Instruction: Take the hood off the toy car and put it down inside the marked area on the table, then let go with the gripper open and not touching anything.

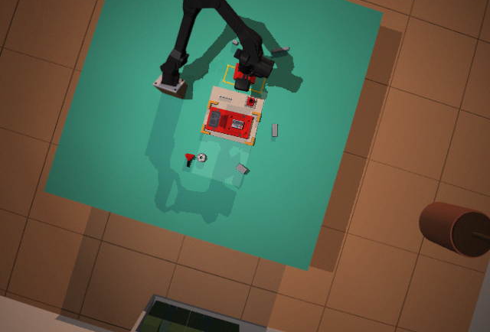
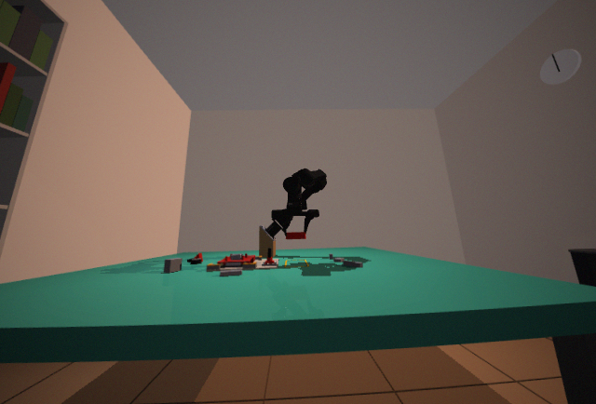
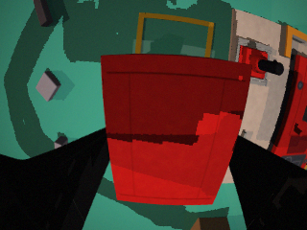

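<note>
The red hood (image 1: 236,70) (image 2: 295,235) (image 3: 165,170) is a flat panel, held in the air above the table. My gripper (image 2: 295,235) (image 3: 172,137) is shut on it, with one black finger at each side edge. The marked area (image 1: 226,73) (image 2: 286,262) (image 3: 139,34) is a yellow outline on the table. From above, hood and gripper cover its middle; in the wrist view its near part is hidden behind the hood. The red toy car (image 1: 243,132) (image 2: 242,259) sits without its hood on a pale board with orange corner brackets, beside the marked area.
A small red part with a black peg (image 1: 250,101) (image 3: 254,62) stands on the pale board. Grey blocks (image 1: 274,129) (image 1: 242,168) (image 1: 280,50) (image 1: 235,42) lie around. A wheel (image 1: 200,159) and a red-and-black piece (image 1: 189,157) lie beyond the car.
</note>
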`<state>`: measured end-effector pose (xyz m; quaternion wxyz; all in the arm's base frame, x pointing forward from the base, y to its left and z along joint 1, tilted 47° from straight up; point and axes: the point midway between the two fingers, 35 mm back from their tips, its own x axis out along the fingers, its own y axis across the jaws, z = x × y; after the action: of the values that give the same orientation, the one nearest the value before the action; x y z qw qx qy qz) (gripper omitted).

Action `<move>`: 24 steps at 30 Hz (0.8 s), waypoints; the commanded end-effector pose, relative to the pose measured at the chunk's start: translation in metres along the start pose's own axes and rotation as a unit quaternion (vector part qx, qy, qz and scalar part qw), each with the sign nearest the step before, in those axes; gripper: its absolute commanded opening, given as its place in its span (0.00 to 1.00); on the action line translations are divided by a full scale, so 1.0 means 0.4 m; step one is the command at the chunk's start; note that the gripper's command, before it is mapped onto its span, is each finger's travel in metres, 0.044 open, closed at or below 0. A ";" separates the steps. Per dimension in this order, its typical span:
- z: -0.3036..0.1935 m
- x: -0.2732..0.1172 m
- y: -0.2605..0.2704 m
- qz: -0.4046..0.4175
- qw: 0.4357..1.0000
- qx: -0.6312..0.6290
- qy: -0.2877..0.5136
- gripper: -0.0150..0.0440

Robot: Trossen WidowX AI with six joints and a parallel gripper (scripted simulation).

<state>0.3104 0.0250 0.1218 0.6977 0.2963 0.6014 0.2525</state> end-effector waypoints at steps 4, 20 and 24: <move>-0.003 0.016 -0.001 0.002 1.000 0.005 0.002 0.25; -0.001 0.042 -0.001 0.001 1.000 0.005 0.002 0.25; -0.001 0.049 -0.001 0.001 1.000 0.005 0.002 0.25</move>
<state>0.3140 0.0359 0.1108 0.6983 0.2957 0.6012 0.2521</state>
